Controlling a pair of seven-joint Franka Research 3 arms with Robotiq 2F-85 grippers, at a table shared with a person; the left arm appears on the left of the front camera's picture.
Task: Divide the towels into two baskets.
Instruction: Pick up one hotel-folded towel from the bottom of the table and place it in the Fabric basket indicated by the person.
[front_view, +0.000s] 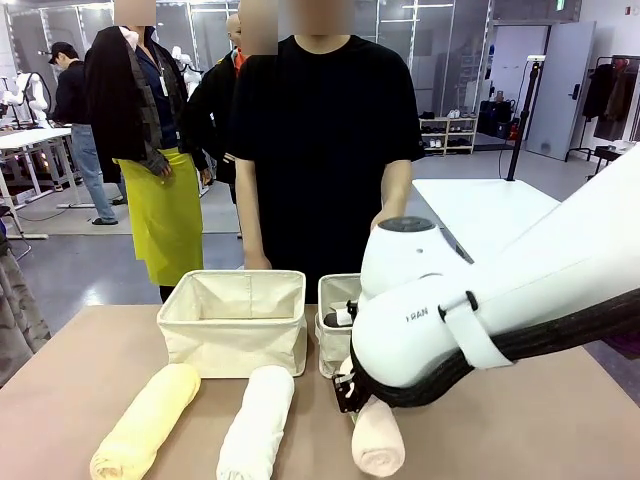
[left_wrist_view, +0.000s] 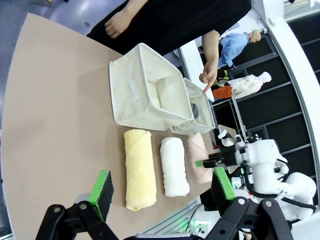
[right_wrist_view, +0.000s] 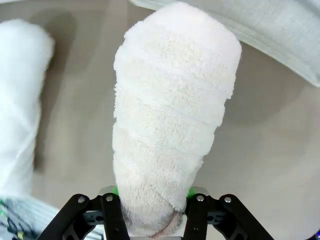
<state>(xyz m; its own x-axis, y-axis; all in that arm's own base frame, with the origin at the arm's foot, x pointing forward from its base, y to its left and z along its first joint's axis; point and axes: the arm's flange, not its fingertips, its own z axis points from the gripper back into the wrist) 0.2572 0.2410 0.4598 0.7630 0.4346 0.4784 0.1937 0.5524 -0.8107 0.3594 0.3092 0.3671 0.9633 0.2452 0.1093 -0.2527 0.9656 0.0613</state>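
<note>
Mid-frame, the right arm (front_view: 480, 300) covers most of one basket (front_view: 330, 350). The yellow towel (front_view: 145, 425) and white towel (front_view: 257, 425) cross the bottom edge.

Three towels (left_wrist_view: 139, 170) in front of two baskets (left_wrist_view: 131, 87)

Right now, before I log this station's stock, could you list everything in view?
table: one, tan, shared with the person.
left basket: one, cream, far half of the table.
right basket: one, cream, right beside it.
pale yellow towel: one, rolled, before the left basket.
white towel: one, rolled, next to the yellow one.
cream-pink towel: one, rolled, before the right basket.
cream roll: one, inside the left basket.
dark grey item: one, inside the right basket, mostly hidden.
person: one, black T-shirt, far side; hand pointing over the right basket.
left gripper: one, black with green pads, open above the table.
right gripper: one, shut on the cream-pink towel's middle.
</note>
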